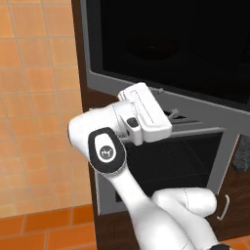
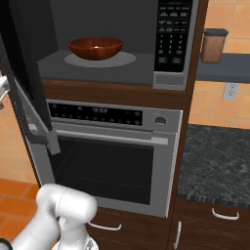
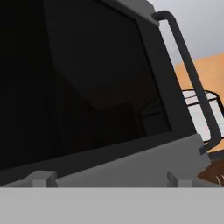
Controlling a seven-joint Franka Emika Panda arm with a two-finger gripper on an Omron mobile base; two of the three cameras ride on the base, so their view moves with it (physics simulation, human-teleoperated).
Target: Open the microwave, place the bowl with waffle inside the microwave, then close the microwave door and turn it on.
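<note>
A: Where does the bowl [image 2: 95, 48] sit right now?

B: In the upper middle of the right base view, inside the microwave [image 2: 117, 44], resting on the pale turntable [image 2: 100, 60] near its centre. I judge the placing step done, since the bowl stands level and nothing touches it. Whether a waffle lies in it, I cannot tell from this angle.

A: And the microwave door [image 1: 166, 46]?

B: Swung wide open. In the left base view its black glass fills the upper right of the frame, and in the right base view it runs as a dark slanted edge down the left side. The hand view has the glass across its left and the dark bar handle [image 3: 192, 83] curving down the right.

A: Why is the arm there?

B: The gripper [image 1: 171, 113] is at the middle of the left base view, just under the door's lower grey frame, on its outer face. That reads to me as setting up a push to shut the door.

A: Are the fingers parted?

B: I cannot tell; the white hand body hides most of them.

A: The room?

B: A silver oven [image 2: 114, 156] below the microwave, dark wood cabinets, a speckled dark counter [image 2: 215, 166] at right centre with a brown-filled jar [image 2: 214, 45] above it, and orange tiles on wall and floor.
</note>
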